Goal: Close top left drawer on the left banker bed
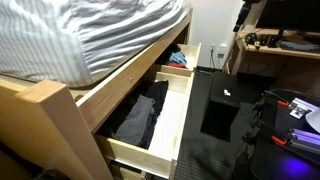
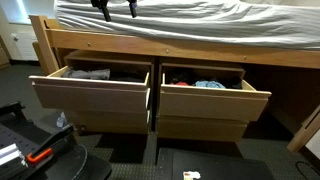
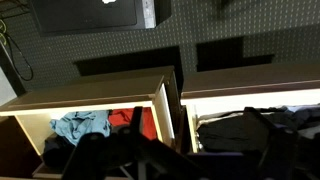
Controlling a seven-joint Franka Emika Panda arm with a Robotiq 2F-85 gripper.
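Observation:
The left banker bed (image 2: 200, 48) is a pale-wood frame with grey-and-white striped bedding (image 1: 90, 35). Its top left drawer (image 2: 90, 95) stands pulled out, with dark clothes inside. It also shows in an exterior view (image 1: 170, 125) and at the right of the wrist view (image 3: 250, 100). The drawer beside it (image 2: 205, 102) is also open and holds red and blue clothes (image 3: 90, 125). My gripper (image 2: 114, 12) hangs high in front of the bed. Its fingers are spread and empty, and show as dark shapes low in the wrist view (image 3: 165, 160).
Two lower drawers (image 2: 105, 123) under the open ones are shut. A black mat (image 1: 215, 150) covers the floor in front. A black box (image 1: 225, 108) sits on the mat. A desk with gear (image 1: 280, 45) stands beyond. Equipment with orange parts (image 2: 35, 155) is at the near floor.

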